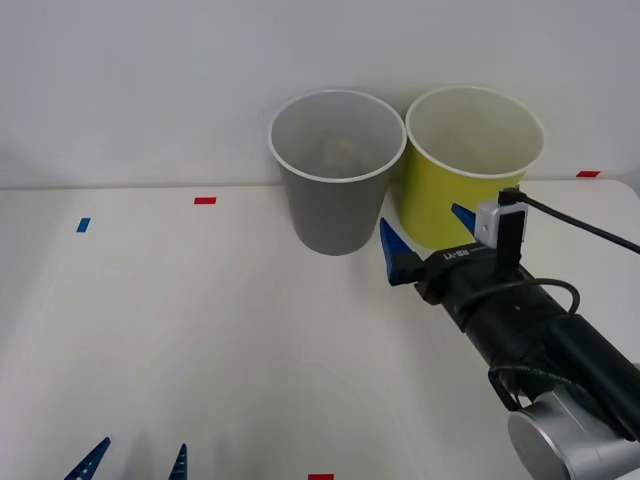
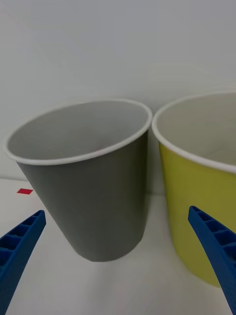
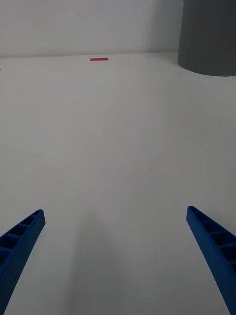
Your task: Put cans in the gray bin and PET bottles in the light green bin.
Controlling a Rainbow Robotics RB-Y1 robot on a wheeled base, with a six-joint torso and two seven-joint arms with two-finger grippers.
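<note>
Right gripper sat wide open and empty, just in front of the gray bin and light green bin at the tabletop's far edge. Left gripper hung open near the front edge. The bins looked light and tippy; something pale lay inside the gray one, possibly the can.

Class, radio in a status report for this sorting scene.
Right hand open, empty, before gray bin and light green bin. Left hand open, low over table. Nothing blocking.

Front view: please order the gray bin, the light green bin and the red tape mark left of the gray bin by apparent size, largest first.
1-2. gray bin and light green bin: look alike in size, so not ranked; the right gripper hides part of the green one.
3. red tape mark: far smallest.
</note>
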